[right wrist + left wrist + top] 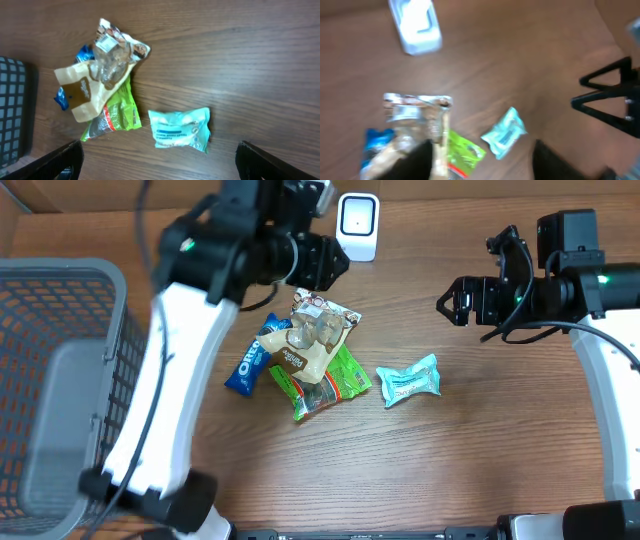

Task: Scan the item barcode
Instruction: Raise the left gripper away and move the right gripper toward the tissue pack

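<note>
Your left pincer (pixel 479 164) hangs above the heap of packets with its fingers spread and nothing clamped between them. Your right pincer (pixel 450 302) is held over the right side of the bench (pixel 420 470), wide open and empty, well apart from everything. The white scanner (pixel 357 225) stands at the far edge, just right of the left arm's wrist, which leaves that pincer in view from overhead. You have four packets to count, all lying mid-bench nearer than the scanner. A clear-and-tan bag (pixel 315 335) lies on top of the heap, overlapping a green pack (pixel 330 385) on its near side and a blue Oreo pack (pixel 248 362) on its left. A teal packet (pixel 408 380) lies alone just right of the heap, touching nothing. No barcode is legible in any view. One grey wire basket (pixel 60 270) sits at the left edge, with the left arm running alongside it.
</note>
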